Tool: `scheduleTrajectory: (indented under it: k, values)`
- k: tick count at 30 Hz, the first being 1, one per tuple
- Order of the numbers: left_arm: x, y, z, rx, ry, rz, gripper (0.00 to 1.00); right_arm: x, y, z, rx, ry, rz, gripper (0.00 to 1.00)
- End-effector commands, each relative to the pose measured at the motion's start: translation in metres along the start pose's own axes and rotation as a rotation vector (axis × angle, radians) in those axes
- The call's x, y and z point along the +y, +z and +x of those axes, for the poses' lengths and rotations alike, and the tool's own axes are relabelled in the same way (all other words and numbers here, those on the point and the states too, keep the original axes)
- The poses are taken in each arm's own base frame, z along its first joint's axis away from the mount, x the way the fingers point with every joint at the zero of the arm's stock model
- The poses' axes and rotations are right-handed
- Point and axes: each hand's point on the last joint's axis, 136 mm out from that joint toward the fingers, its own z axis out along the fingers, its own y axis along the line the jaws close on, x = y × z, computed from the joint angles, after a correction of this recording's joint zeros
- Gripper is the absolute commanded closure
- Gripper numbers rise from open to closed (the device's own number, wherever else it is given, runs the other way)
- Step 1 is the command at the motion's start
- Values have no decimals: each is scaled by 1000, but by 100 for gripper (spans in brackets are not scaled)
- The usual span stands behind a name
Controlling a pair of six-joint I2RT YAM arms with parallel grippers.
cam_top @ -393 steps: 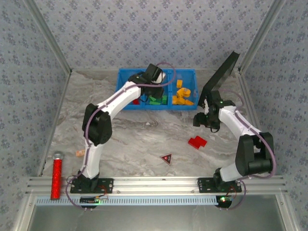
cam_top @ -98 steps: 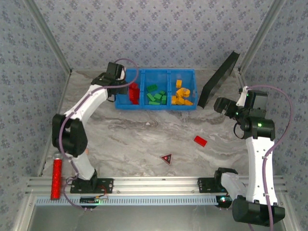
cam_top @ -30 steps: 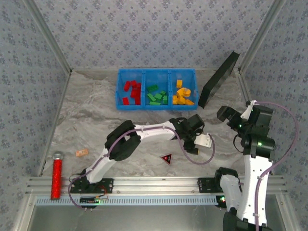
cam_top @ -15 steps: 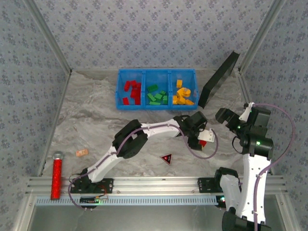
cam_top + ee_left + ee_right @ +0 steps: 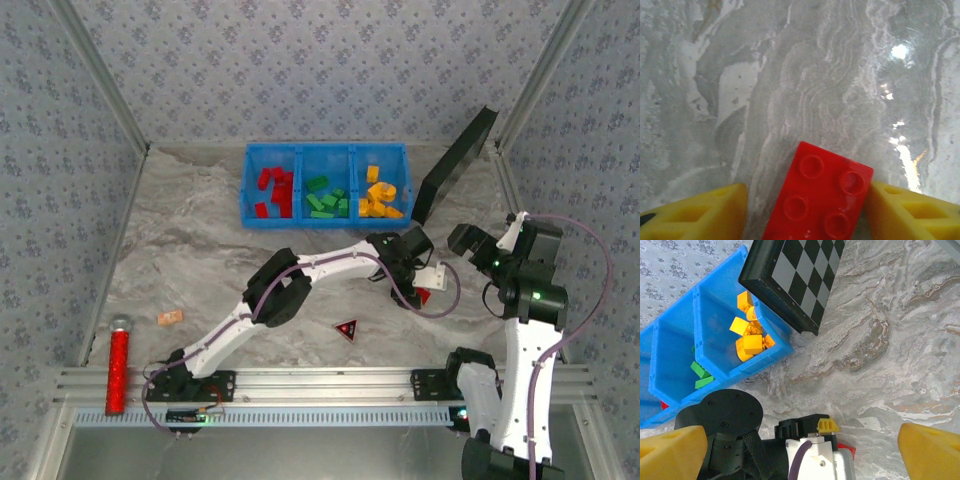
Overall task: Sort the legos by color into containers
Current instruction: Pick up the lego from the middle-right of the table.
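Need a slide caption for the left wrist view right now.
Left gripper straddles a red brick lying studs-up on the marble table, jaws not yet closed.

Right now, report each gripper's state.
Left gripper: open, fingers either side of the red lego, not yet clamped.
Right gripper: open, holding nothing.

left arm point(image 5: 330, 266) reaching far right | left tool point(image 5: 805, 210) low, parted | right arm point(image 5: 525, 350) upright | right tool point(image 5: 801, 445) spread wide

1. A red studded brick point(image 5: 820, 200) is lying flat, studs up, near-right of the tray.
2. The blue tray point(image 5: 325, 223) is sitting far-centre, holding red pieces point(image 5: 272, 192) in its left compartment, green pieces point(image 5: 325, 198) in the middle and yellow-orange pieces point(image 5: 378, 197) in the right.
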Motion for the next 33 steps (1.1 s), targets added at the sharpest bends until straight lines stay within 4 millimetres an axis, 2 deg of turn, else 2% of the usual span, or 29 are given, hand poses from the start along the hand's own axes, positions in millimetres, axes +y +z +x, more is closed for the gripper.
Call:
scheduleTrajectory:
  k: [1,7,9,14,18,22,26,29,31,33]
  values:
    - [-43,22,61,199,-117,162,44,1,0,-7,-18,-18,-5,0]
    - [-72,18,90,259,-260,201,53,-2,-1,-8,-23,-30,19,0]
    - [-85,10,93,247,-335,216,55,-3,-1,-8,-23,-29,20,0]
    - [-92,-21,104,229,-452,109,59,-1,2,-9,-31,-28,5,0]
    - [-61,-65,103,176,-528,-83,65,0,7,-13,-45,-27,-10,0]
    - [-19,-132,87,25,-585,-273,66,1,14,-11,-37,-11,-35,0]
    - [22,-205,81,-119,-660,-447,65,-1,26,-1,1,10,-50,0]
    - [61,-261,103,-167,-791,-606,65,-2,31,6,26,18,-56,0]
    - [90,-298,133,-181,-924,-722,64,-4,35,11,40,16,-50,0]
    - [115,-328,168,-194,-1061,-813,63,-6,38,15,50,15,-41,0]
